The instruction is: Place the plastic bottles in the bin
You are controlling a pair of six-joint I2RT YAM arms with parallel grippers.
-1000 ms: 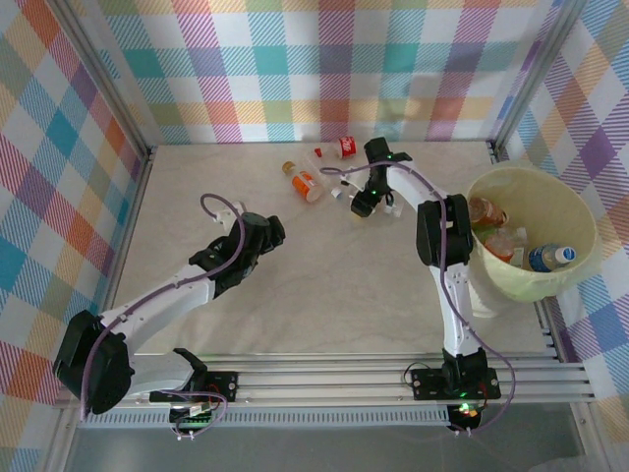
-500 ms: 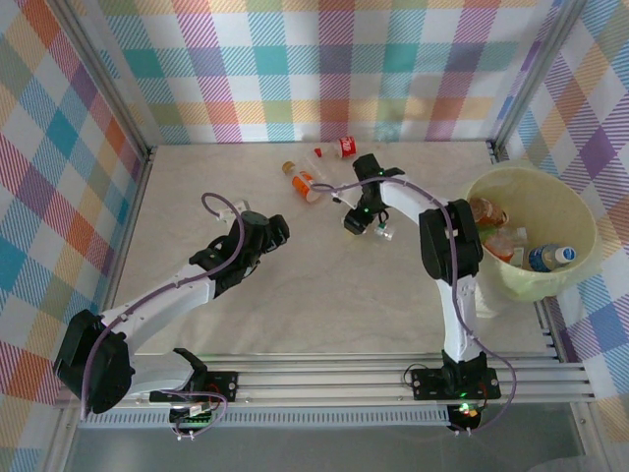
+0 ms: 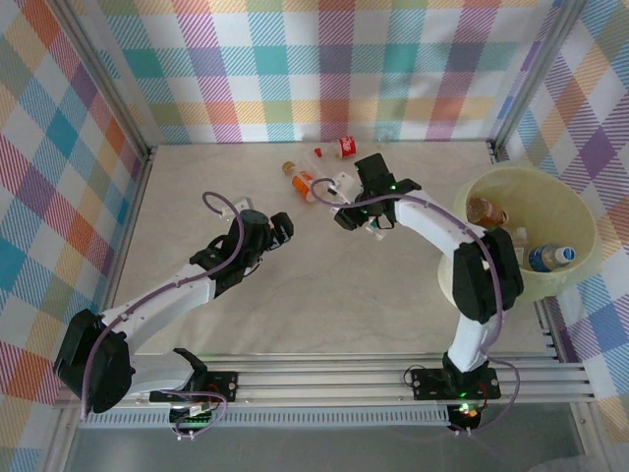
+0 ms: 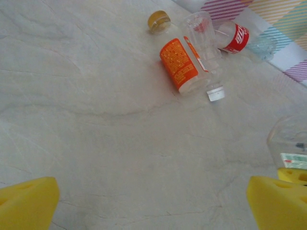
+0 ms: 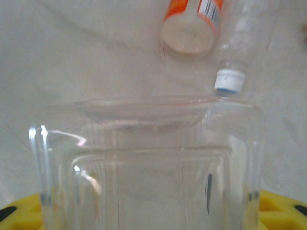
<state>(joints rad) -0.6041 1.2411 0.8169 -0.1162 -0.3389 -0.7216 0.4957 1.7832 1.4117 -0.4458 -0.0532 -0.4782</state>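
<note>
My right gripper [image 3: 352,214] is shut on a clear plastic bottle [image 5: 148,163], whose squarish body sits between the yellow fingers [image 5: 280,211]. Just beyond it lie an orange-labelled bottle [image 3: 305,182] and a clear bottle with a white and blue cap [image 5: 230,80]. A red-labelled bottle [image 3: 345,147] lies by the back wall. My left gripper [image 3: 280,228] hangs open over bare table, short of the orange-labelled bottle [image 4: 180,64]. The pale yellow bin [image 3: 582,211] stands at the right with several bottles inside.
The checked back wall runs close behind the lying bottles. A metal post [image 3: 496,147] stands at the back right corner next to the bin. Bare table [image 3: 295,295] lies between the two arms.
The right gripper has closed on the clear bottle and shifted left and nearer, its elbow swinging out toward the bin. The left gripper has crept slightly right.
</note>
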